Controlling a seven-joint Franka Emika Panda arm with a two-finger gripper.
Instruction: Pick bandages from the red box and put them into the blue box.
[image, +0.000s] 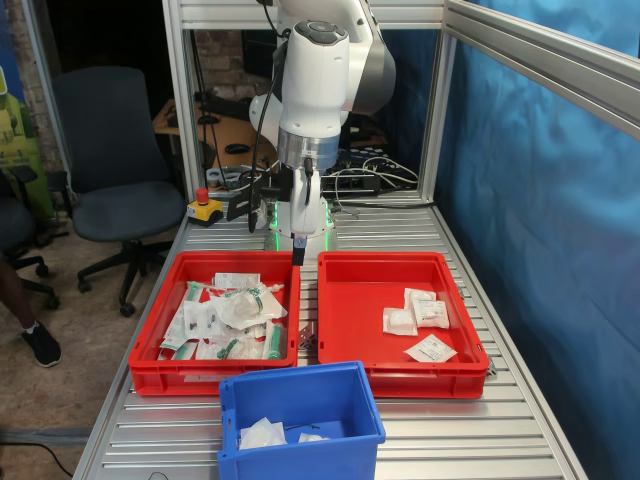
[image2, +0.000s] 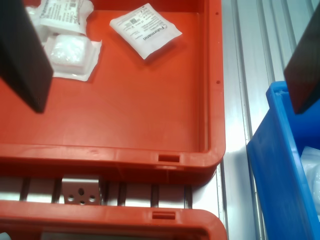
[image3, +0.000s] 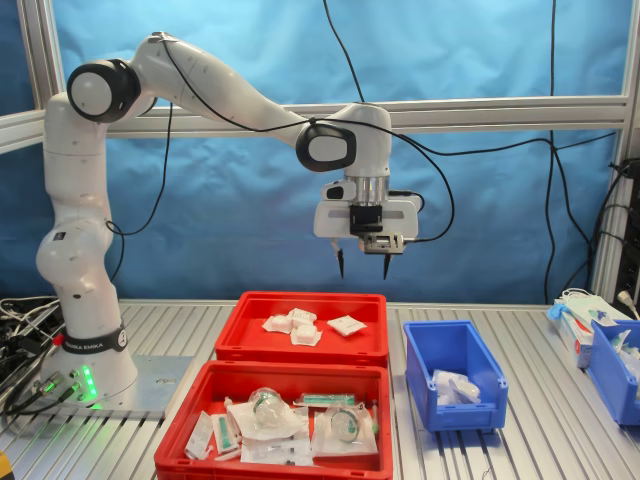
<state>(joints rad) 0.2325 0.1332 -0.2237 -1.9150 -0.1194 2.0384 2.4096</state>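
Observation:
The red box (image: 350, 300) holds four flat white bandages (image: 400, 320); it also shows in the second exterior view (image3: 250, 335) with the bandages (image3: 300, 327) and in the wrist view (image2: 125, 110), where one bandage (image2: 145, 30) lies apart from the others (image2: 72, 56). The blue box (image: 350, 400) stands at the front of the table with white packets (image: 262, 433) inside; it also shows in the second exterior view (image3: 485, 385) and in the wrist view (image2: 280, 165). My gripper (image3: 362, 265) hangs open and empty well above the red box, its fingers (image2: 22, 55) spread wide.
A second red tray (image: 150, 350) heaped with green-and-white wrapped items sits beside the red box, its rim in the wrist view (image2: 100, 220). Another blue bin (image3: 615, 365) and a carton (image3: 580, 315) stand at the second exterior view's right. An emergency stop button (image: 203, 205) sits near the arm's base.

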